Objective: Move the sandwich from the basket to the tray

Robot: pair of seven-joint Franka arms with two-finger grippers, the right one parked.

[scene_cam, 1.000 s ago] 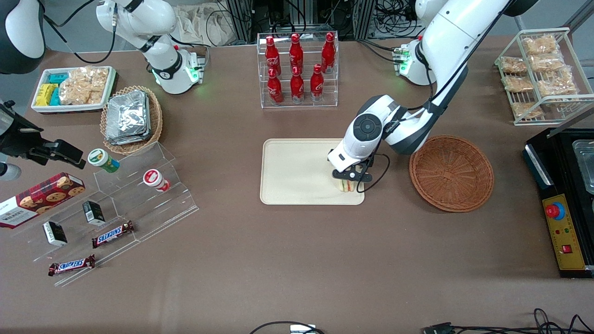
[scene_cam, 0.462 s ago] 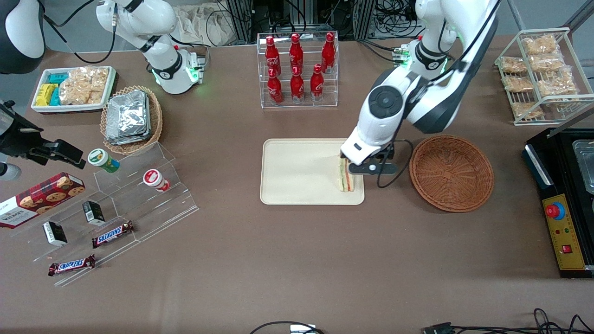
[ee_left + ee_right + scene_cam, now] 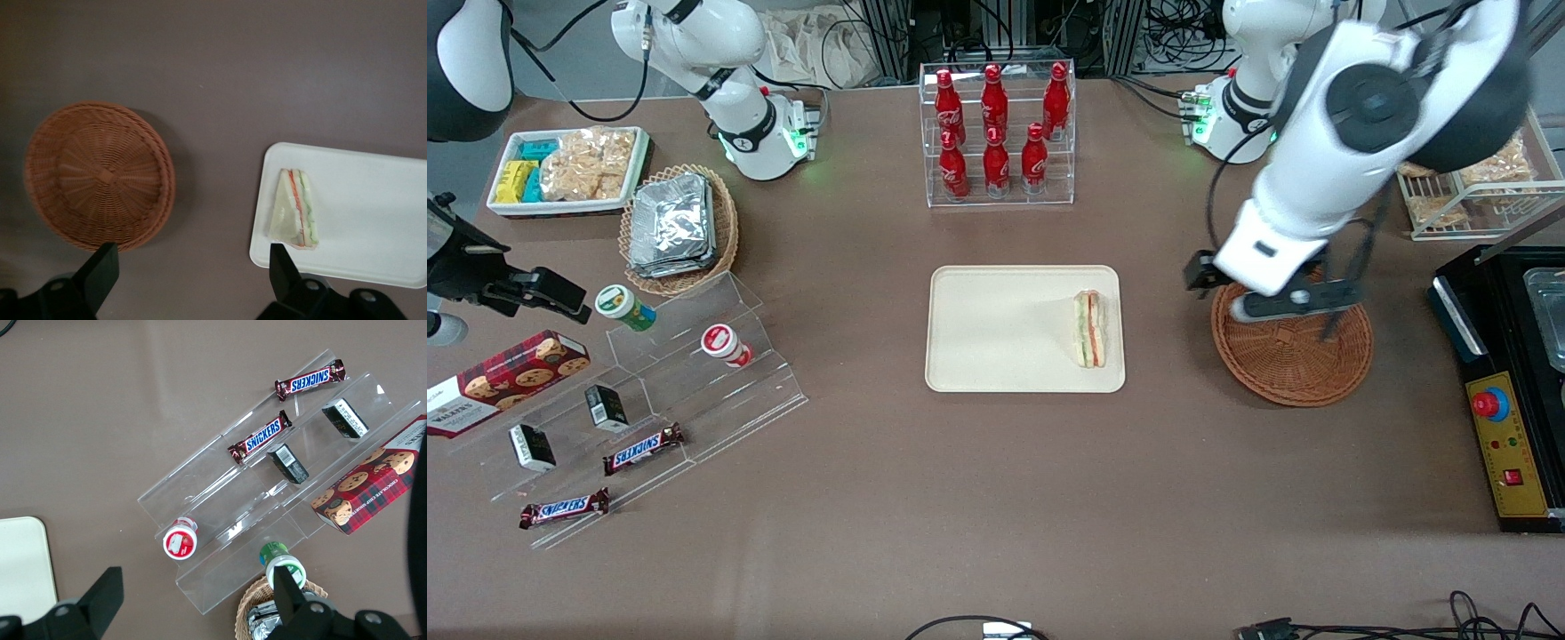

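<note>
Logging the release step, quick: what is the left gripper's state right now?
Left gripper: open, holding nothing, raised over the basket; the sandwich lies on the tray.

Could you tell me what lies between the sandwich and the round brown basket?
Only bare table, in the left wrist view, separates sandwich from basket; the open gripper hangs above.

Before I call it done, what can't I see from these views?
Front view: the end effector, open above the basket, covers part of its rim.
Front view: the arm covers part of the snack rack.
Left wrist view: the picture's edge cuts off the tray.
</note>
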